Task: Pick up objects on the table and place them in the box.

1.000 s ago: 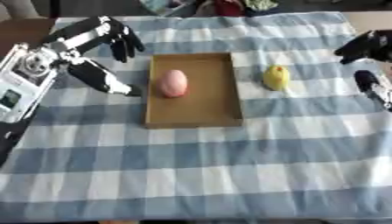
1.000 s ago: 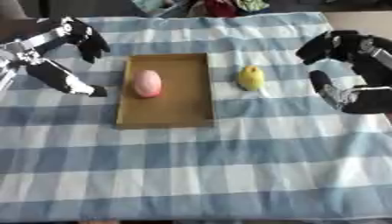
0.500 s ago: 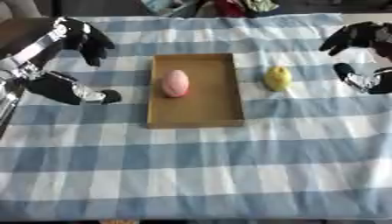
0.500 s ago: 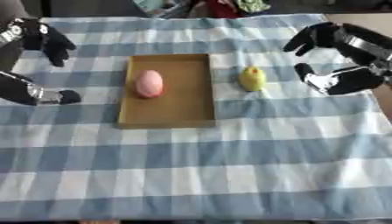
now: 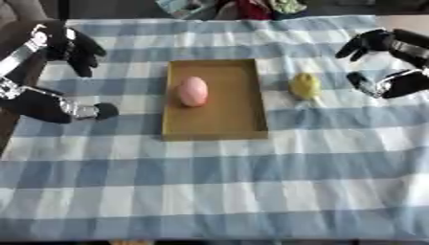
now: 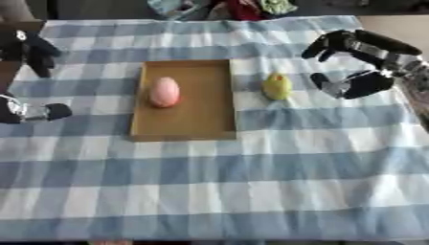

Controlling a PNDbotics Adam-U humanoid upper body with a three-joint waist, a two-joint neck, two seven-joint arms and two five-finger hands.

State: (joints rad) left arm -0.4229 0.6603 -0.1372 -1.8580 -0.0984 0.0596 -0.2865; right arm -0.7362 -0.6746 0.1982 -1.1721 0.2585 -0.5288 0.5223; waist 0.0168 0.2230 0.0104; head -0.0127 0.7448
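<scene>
A shallow brown box (image 5: 216, 124) lies on the blue checked cloth, with a pink egg-shaped object (image 5: 192, 91) inside its upper left part. A yellow fruit-like object (image 6: 277, 86) sits on the cloth just right of the box. My right hand (image 6: 362, 64) hovers to the right of the yellow object, fingers and thumb spread apart and curved around empty air, a gap away from it. My left hand (image 5: 52, 79) is at the far left, well clear of the box, open with nothing in it.
The checked tablecloth (image 5: 251, 191) covers the whole table in front of the box. Colourful clutter (image 6: 226, 7) lies beyond the far edge. The table's left edge (image 5: 16, 129) runs under my left hand.
My left hand has drawn away leftward from the box. My right hand has moved in leftward toward the yellow object. The pink and yellow objects have not moved.
</scene>
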